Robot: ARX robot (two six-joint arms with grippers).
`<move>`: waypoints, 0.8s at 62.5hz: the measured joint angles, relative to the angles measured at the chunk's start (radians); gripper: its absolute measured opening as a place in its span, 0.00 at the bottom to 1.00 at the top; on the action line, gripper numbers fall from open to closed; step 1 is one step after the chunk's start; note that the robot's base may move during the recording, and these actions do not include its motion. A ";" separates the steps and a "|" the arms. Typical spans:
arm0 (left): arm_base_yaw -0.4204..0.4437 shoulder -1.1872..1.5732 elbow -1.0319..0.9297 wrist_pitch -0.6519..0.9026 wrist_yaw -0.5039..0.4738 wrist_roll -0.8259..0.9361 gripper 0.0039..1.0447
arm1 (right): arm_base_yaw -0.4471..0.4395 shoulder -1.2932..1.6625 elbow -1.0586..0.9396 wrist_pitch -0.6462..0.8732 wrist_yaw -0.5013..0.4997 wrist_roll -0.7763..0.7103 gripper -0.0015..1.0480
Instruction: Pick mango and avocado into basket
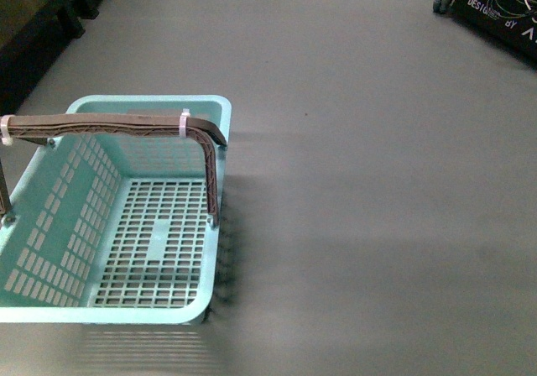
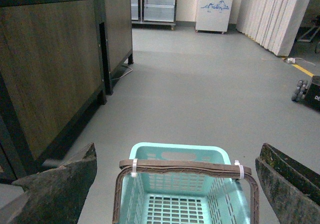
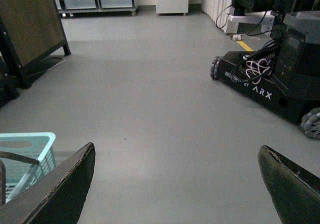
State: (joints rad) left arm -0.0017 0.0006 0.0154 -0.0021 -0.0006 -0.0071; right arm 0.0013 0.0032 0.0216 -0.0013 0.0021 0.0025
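Fingers of left gripper (image 2: 177, 151) spread wide, holding nothing; right gripper (image 3: 175, 151) likewise spread and bare. Basket (image 1: 151, 105) stands upright on floor (image 1: 377, 183), empty, just below and ahead of left gripper, long axis running away from robot. Right wrist view catches only one corner of it, off toward left arm. Handle (image 1: 117, 125) raised over the opening. Mango and avocado appear in no view, so their bearing and the nearer arm cannot be told. Judgement: fruit must be located first.

Teal slotted basket (image 1: 50, 250); brown ribbed handles (image 1: 126, 126).
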 joint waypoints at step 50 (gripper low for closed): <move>0.226 0.539 0.280 -0.064 0.353 -0.742 0.92 | 0.000 0.000 0.000 0.000 0.000 0.000 0.92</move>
State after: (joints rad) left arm 0.2245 0.5396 0.2958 -0.0662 0.3527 -0.7486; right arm 0.0013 0.0032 0.0216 -0.0013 0.0017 0.0025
